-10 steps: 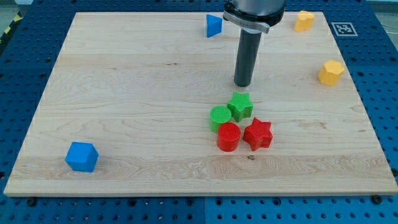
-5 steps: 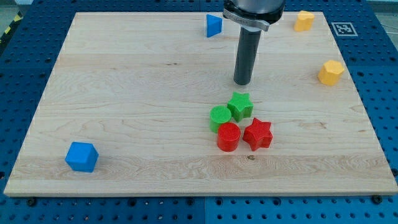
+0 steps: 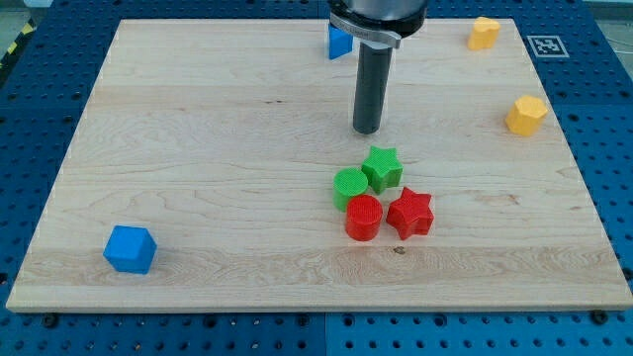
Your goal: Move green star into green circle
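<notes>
A pale wooden bench (image 3: 198,168) fills the view, lying on a blue perforated surface (image 3: 613,119). A dark rod comes down from the view's top, and my tip (image 3: 367,131) rests on the bench just above a tight cluster of four blocks, clear of all of them. The arm carries no gripper, so there is nothing to open or close.

In the cluster, the green star (image 3: 382,168) sits at the upper right, touching the green circle (image 3: 350,187) on its lower left side. Below them the red circle (image 3: 363,218) and the red star (image 3: 410,213) sit side by side, pressed against the green pair.

Well apart from the cluster, a blue cube (image 3: 130,248) lies near the view's bottom left. A blue triangular block (image 3: 339,42) sits at the top edge, partly hidden behind the rod's collar. A yellow block (image 3: 483,33) lies at the top right, and another yellow block (image 3: 525,116) lies near the right edge.
</notes>
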You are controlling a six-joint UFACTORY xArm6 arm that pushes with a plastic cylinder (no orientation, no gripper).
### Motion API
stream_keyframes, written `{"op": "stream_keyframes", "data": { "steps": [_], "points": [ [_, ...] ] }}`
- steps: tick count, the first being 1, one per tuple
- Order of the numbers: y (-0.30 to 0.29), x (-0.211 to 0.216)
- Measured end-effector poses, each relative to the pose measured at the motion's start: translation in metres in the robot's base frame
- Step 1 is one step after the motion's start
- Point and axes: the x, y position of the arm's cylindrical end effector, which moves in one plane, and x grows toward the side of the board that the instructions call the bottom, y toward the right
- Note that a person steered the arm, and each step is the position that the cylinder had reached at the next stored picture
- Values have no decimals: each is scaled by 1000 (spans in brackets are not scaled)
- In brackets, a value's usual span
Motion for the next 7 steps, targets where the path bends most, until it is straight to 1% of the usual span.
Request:
{"op": "stream_keyframes", "data": {
  "steps": [1, 2, 4, 7],
  "points": [
    [-2, 2],
    [-3, 26],
    [-3, 42],
    [-3, 53]
  ]
}}
